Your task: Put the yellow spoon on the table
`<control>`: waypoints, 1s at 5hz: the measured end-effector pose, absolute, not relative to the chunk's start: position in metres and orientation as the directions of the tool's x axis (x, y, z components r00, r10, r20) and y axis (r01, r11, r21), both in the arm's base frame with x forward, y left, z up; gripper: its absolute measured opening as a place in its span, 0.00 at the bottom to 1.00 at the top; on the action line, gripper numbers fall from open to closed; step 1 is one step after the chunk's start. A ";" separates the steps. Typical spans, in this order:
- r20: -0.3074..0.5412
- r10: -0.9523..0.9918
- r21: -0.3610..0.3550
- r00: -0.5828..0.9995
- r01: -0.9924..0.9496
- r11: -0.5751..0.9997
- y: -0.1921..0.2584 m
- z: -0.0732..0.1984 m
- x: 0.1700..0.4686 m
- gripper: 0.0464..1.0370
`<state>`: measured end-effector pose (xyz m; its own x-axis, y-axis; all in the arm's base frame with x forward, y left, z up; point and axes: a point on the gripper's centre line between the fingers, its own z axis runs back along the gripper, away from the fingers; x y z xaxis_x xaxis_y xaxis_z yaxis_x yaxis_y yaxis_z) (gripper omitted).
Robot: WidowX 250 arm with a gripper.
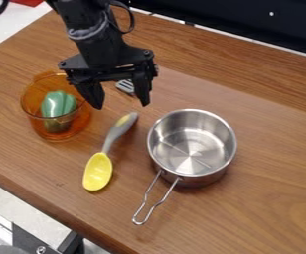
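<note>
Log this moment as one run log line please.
gripper open, holding nothing | yellow spoon lying on table between orange bowl and metal pot | placement looks done

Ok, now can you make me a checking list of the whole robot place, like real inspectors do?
Surface: wooden table, grain showing, small dark mark near the spoon's yellow end.
Job's things: yellow spoon lying on the table, its grey handle pointing towards the gripper side.
Clutter: metal pot with a wire handle; see-through orange pot holding a green thing; grey slotted tool, partly hidden behind the gripper.
Gripper: black gripper, fingers apart, nothing held.
Cables: black cable looping beside the arm.
Surroundings: dark panel behind the table, pale floor in front.
</note>
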<state>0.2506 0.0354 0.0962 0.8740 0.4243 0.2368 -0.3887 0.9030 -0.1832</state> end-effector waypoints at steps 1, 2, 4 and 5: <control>0.242 0.455 -0.154 0.857 -0.429 0.890 0.032 0.096 0.262 0.96; 0.245 0.496 -0.115 0.833 -0.483 0.868 0.025 0.089 0.281 0.96; 0.229 0.597 -0.113 0.769 -0.588 0.801 0.024 0.090 0.332 0.96; 0.249 0.653 -0.118 0.715 -0.647 0.753 0.031 0.090 0.355 0.96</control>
